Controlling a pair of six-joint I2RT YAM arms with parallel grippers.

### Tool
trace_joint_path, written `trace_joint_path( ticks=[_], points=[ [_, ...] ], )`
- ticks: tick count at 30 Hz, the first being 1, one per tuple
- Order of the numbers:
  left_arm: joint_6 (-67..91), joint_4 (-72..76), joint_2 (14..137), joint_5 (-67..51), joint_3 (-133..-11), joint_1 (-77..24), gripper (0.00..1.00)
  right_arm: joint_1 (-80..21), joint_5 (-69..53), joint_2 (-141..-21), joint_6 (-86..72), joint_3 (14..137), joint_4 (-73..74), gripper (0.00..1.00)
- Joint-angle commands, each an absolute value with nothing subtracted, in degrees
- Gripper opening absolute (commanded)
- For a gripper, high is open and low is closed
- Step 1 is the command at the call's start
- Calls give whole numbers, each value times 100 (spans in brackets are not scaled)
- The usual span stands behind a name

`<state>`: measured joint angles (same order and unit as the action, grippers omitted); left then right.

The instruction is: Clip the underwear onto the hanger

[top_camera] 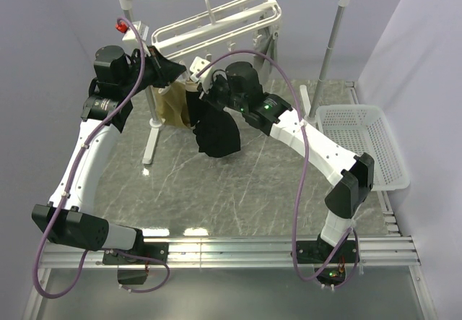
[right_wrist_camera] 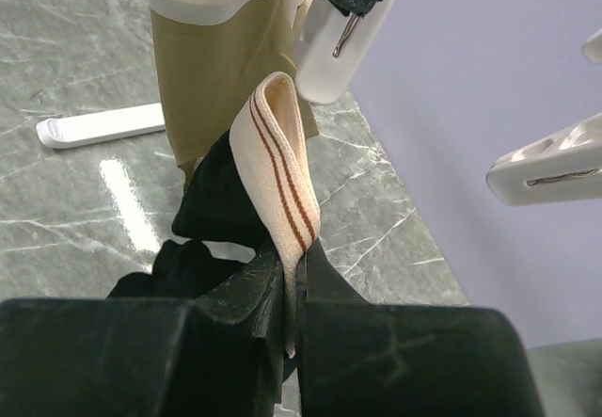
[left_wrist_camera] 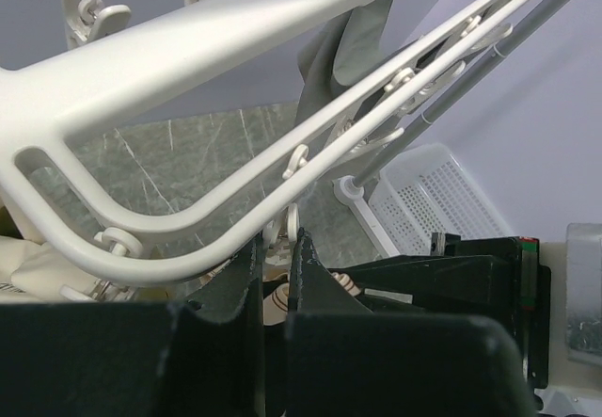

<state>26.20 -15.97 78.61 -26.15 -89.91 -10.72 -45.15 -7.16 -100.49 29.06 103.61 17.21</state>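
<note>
Marble table [right_wrist_camera: 75, 59]; underwear waistband [right_wrist_camera: 282, 163] in grip of right end effector [right_wrist_camera: 292, 268]

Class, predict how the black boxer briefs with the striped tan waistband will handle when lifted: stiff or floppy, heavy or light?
Probably floppy: the black boxer briefs sag in folds from the right gripper. Likely light: a pinch on the waistband alone carries them. Its band seems springier, holding a loop.
</note>
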Motion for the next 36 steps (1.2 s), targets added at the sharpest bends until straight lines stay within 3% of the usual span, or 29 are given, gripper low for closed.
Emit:
trace_joint_path(
  ticks=[1, 36],
  points=[
    [2584, -1714, 7822, -2830, -9141, -1099, 0, -4535, -738, -9923, 2944, 10661, 1494, 0],
    [2619, -1652, 7805, -2848, -9132, -1099, 0, -4403, -958, -10072, 2865, 10512, 1679, 0]
  ],
)
